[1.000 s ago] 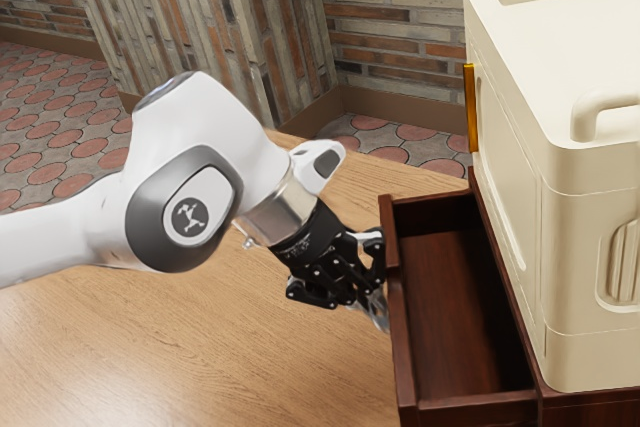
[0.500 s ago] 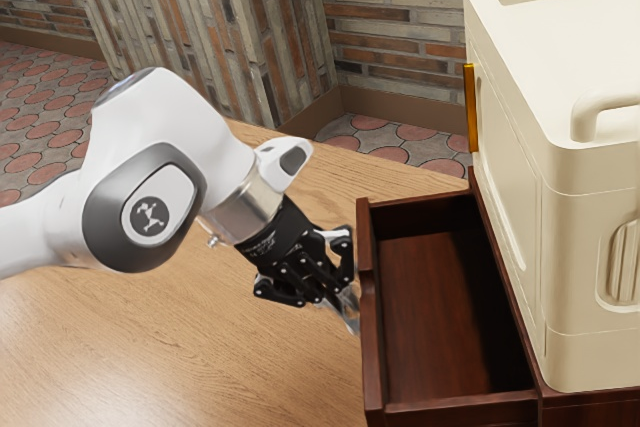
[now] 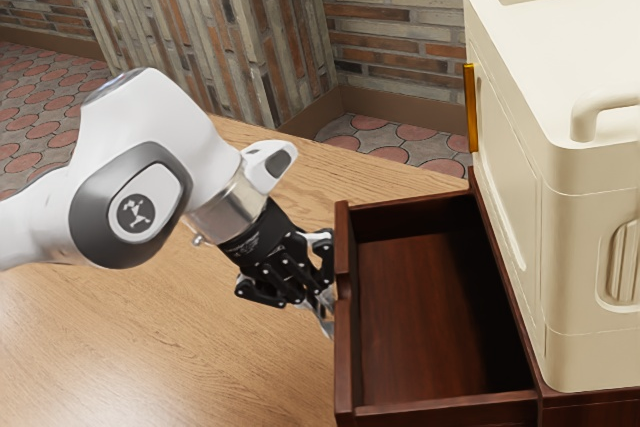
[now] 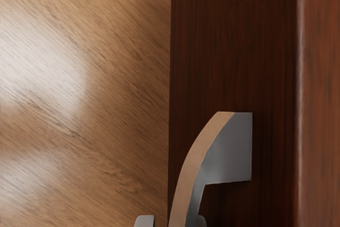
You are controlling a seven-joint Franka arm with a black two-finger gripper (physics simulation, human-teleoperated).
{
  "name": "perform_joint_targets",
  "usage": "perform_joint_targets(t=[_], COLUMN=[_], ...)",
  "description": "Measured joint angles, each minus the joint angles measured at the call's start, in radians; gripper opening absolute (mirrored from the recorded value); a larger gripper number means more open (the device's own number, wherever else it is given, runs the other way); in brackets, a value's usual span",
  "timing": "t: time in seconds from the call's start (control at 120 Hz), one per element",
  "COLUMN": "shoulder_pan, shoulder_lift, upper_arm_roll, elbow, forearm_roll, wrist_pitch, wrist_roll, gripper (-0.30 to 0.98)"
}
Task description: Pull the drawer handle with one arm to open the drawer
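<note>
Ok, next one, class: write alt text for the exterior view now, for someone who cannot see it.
A white robot arm reaches in from the exterior view's left, its black gripper at the front of an open, dark wooden drawer. A cream case stands on the drawer's cabinet, beside a light wooden tabletop; brickwork rises behind.

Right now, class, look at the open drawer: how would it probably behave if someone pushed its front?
The drawer looks stiff, with straight wooden walls. It would likely slide rather than roll or tip, since its sides run into the cabinet. The big cream box on top probably steadies the cabinet.
</note>
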Motion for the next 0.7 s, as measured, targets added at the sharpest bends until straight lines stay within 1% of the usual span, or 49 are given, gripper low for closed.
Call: perform_joint_targets(t=[0.3,0.433,0.45,0.492,0.567,0.625,0.7], shoulder_pan=[0.0,-0.007,-0.005,-0.002,0.0,0.0,0.0], shoulder_lift=[-0.021,-0.056,-0.061,-0.074,-0.092,-0.097,-0.098], upper_arm_roll=[0.016,0.051,0.056,0.076,0.11,0.129,0.146], elbow=[0.001,0.006,0.008,0.022,0.067,0.114,0.151], forearm_roll=[0.006,0.016,0.017,0.029,0.069,0.112,0.16], wrist_pitch=[-0.026,-0.049,-0.052,-0.064,-0.099,-0.139,-0.19], wrist_roll=[0.002,0.005,0.007,0.011,0.018,0.02,0.021], gripper=[0.0,0.05,0.07,0.18,0.34,0.43,0.5])
